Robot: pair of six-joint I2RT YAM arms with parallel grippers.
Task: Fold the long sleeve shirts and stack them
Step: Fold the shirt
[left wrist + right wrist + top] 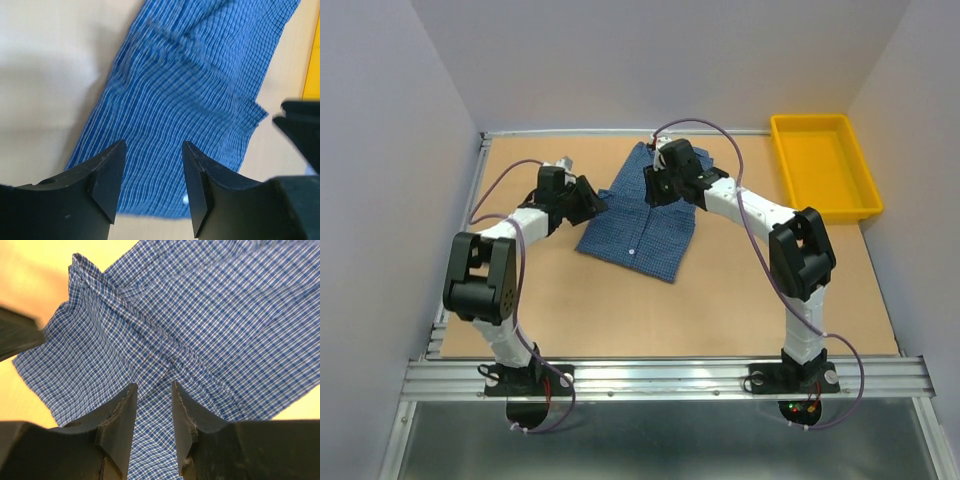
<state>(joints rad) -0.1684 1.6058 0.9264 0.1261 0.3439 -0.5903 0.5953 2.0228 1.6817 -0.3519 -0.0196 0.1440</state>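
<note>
A long sleeve shirt [642,222] of blue check cloth lies folded into a rough rectangle on the table, its button placket facing up. My left gripper [592,200] hovers at the shirt's left edge. In the left wrist view it [152,146] stands open with nothing between its fingers, the striped-looking cloth [190,85] beyond them. My right gripper [661,190] is over the upper part of the shirt. Seen from the right wrist, it [153,385] is open above the check cloth [200,315], gripping nothing.
A yellow bin [823,165] stands at the back right of the brown tabletop [620,300]. Pale walls enclose the left, back and right. The right arm's black body [300,125] shows at the right of the left wrist view.
</note>
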